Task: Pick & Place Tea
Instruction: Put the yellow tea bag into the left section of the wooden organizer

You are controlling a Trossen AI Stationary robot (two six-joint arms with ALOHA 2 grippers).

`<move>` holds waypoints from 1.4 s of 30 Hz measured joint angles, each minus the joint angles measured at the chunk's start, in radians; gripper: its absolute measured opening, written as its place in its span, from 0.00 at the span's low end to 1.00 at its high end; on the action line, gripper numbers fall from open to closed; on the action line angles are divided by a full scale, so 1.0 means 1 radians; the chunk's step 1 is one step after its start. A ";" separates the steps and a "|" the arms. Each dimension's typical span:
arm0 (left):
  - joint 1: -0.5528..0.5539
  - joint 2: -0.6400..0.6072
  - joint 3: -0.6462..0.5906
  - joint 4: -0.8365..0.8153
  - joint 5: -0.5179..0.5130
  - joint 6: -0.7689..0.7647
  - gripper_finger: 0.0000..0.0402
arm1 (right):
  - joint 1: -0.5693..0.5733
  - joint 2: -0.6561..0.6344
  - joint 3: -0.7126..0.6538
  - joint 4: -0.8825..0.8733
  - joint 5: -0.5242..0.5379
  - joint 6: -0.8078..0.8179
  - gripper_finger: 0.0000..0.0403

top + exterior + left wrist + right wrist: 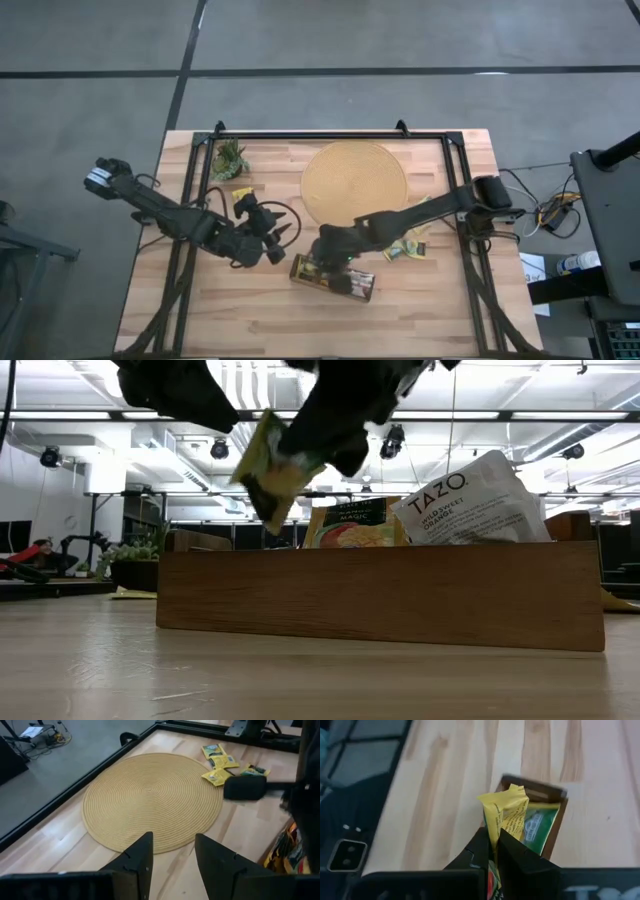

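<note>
Tabletop [200, 300] of pale wood, seen from above, with two dark robot arms reaching toward its middle. The right gripper [492, 840] hangs just above a dark brown tray [333, 279] near the front edge, its fingers pressed together on a yellow tea sachet [505, 812] – the packet sticks up past the fingertips, crumpled at its top. In the table-level view the same sachet dangles tilted over the tray's wooden wall, and other packets, one white and orange, already stand inside. More loose yellow sachets [407, 247] lie in a small heap toward the right edge, just beside a round woven mat [354, 180] at the back. A small green plant [229, 158] sits near the back left corner.

The left gripper [172, 852] waits left of the tray, fingers spread and empty, pointing toward the mat.

Risks, as a judgement: the sachet is pinched by one end and hangs askew – released from here, it could catch the tray's rim or the packets already inside and tumble onto the wood outside.
</note>
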 joint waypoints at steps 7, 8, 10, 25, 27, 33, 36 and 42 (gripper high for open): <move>-0.002 0.000 0.000 -0.001 0.000 0.008 0.35 | -0.002 0.125 0.121 -0.118 0.000 0.035 0.03; -0.002 0.000 0.000 0.000 0.000 0.008 0.35 | -0.003 0.139 0.134 -0.121 -0.003 0.041 0.03; -0.002 0.000 0.000 0.000 0.000 0.007 0.35 | -0.007 0.167 0.166 -0.140 -0.020 0.064 0.03; -0.005 0.000 0.000 0.008 0.015 0.003 0.35 | -0.067 0.379 0.561 -0.571 0.035 0.095 0.03; -0.005 0.000 0.000 0.011 0.017 0.002 0.35 | -0.065 0.396 0.613 -0.635 0.105 0.095 0.03; -0.012 0.001 -0.002 0.004 0.023 0.007 0.35 | -0.071 0.441 0.676 -0.766 0.215 0.103 0.03; -0.017 0.001 -0.002 0.004 0.022 0.007 0.35 | -0.072 0.442 0.672 -0.758 0.252 0.080 0.04; -0.023 0.001 -0.002 0.006 0.020 0.003 0.35 | -0.072 0.438 0.673 -0.741 0.267 -0.008 0.12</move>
